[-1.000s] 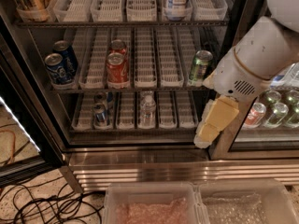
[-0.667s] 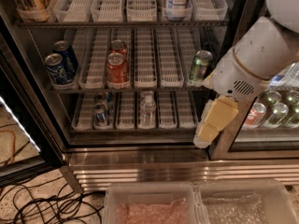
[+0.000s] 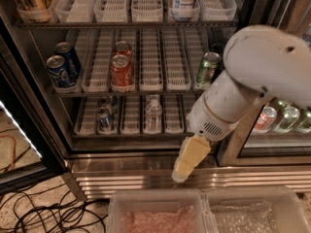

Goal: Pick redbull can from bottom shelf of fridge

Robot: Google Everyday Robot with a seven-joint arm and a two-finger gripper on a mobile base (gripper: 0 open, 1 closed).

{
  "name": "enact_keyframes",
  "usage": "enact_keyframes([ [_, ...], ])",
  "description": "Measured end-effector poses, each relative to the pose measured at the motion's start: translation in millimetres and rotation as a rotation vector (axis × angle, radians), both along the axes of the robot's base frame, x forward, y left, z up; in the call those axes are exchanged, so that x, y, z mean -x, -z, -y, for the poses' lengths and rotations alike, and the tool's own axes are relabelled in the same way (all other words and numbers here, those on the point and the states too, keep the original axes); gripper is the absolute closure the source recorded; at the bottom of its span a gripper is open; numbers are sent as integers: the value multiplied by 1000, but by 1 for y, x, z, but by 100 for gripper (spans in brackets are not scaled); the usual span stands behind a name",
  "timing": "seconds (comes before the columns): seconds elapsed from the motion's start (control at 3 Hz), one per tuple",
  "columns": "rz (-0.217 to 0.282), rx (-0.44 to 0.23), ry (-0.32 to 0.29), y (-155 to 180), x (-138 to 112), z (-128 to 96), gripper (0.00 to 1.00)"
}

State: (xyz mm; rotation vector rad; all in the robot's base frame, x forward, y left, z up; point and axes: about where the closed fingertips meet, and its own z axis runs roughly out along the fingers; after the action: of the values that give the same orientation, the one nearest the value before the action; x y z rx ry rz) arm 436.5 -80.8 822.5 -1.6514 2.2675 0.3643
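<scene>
Redbull can (image 3: 103, 119) stood upright near the front of the bottom shelf (image 3: 130, 126), in a white lane tray toward the left. It was untouched and well apart from the gripper.

Nearest the camera, two clear plastic bins (image 3: 156, 196) sat side by side. Their contents were pale and crinkled, and I could not identify the material. To their left, dark cables (image 3: 48, 212) lay tangled on the speckled floor.

Just above the bins, the gripper (image 3: 180, 175) hung tip-down in front of the ribbed steel base of the fridge (image 3: 121, 174), right of centre. Nothing was seen in it. It was open. The white arm (image 3: 248, 76) rose from it up and to the right, covering the right end of the lower racks.

On the bottom shelf, a second slim can (image 3: 108, 103) stood behind the first, probably in the same lane. A clear water bottle (image 3: 153, 114) stood a couple of lanes to the right.

On the rack above were two dark-blue cans (image 3: 62, 67) at the left and two red cans (image 3: 121, 72) one behind the other. A green can (image 3: 209, 68) stood just beside the arm.
</scene>
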Motion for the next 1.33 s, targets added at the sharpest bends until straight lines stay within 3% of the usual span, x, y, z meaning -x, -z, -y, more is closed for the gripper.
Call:
enact_keyframes([
  [0.33, -59, -18, 18, 47, -5, -25, 0],
  [0.67, -59, -18, 18, 47, -5, -25, 0],
  [1.0, -95, -70, 99, 73, -1, -35, 0],
  [1.33, -117, -103, 257, 115, -13, -48, 0],
])
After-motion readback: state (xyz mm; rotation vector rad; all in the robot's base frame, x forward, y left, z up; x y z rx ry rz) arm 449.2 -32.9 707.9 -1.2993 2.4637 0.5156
